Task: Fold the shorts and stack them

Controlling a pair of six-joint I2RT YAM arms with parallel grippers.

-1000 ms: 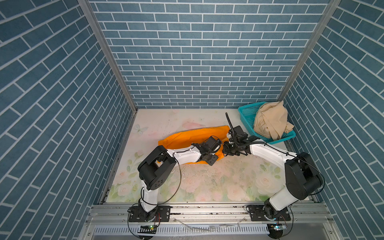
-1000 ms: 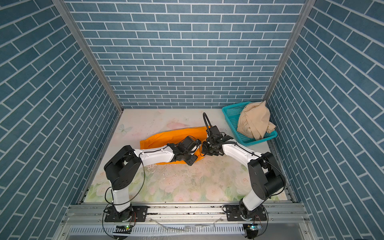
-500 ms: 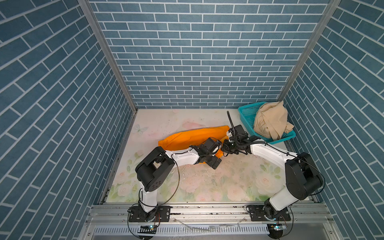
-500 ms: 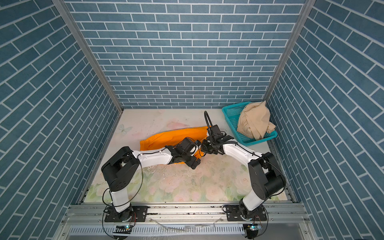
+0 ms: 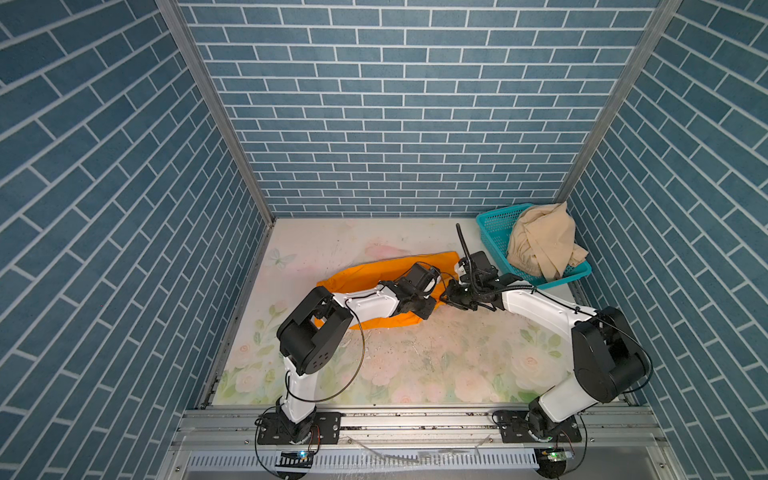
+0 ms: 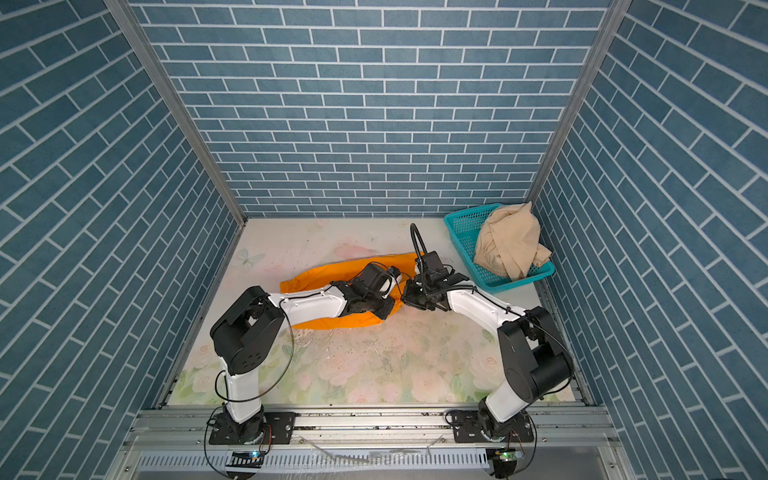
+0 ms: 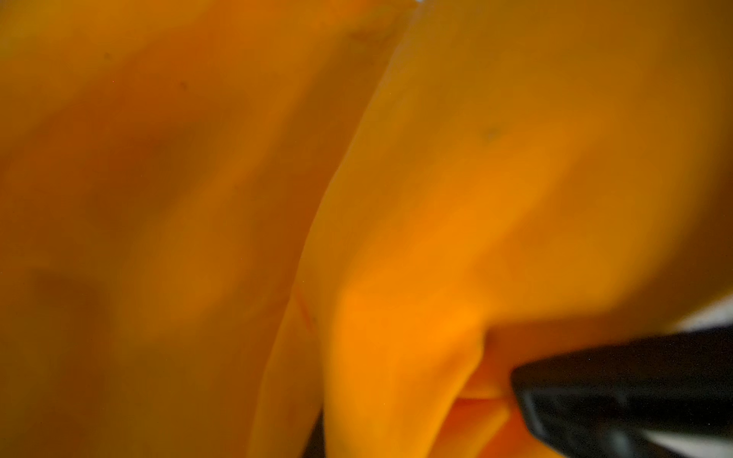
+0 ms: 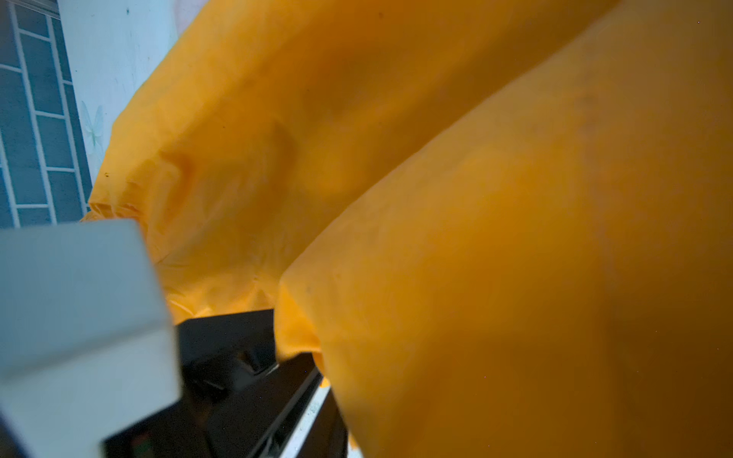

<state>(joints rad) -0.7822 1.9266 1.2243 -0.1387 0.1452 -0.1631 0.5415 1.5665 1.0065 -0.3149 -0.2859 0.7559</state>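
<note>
The orange shorts (image 5: 365, 276) (image 6: 328, 276) lie spread flat on the floral table, left of centre. Over their right end, my left gripper (image 5: 430, 307) (image 6: 384, 309) is shut on a pinched fold of the cloth. My right gripper (image 5: 451, 296) (image 6: 411, 297) sits close beside it at the same end, its jaws hidden. Orange cloth (image 7: 436, 198) (image 8: 515, 238) fills both wrist views. The beige shorts (image 5: 540, 245) (image 6: 509, 245) lie crumpled in the teal basket (image 5: 494, 224) (image 6: 461, 226).
The basket stands in the back right corner, just behind the right arm. Blue brick walls close off the left, back and right of the table. The left arm's white link (image 8: 79, 317) fills a corner of the right wrist view.
The left gripper has edged slightly forward at the shorts' right end and closed on the orange cloth. The right arm has hardly moved.
</note>
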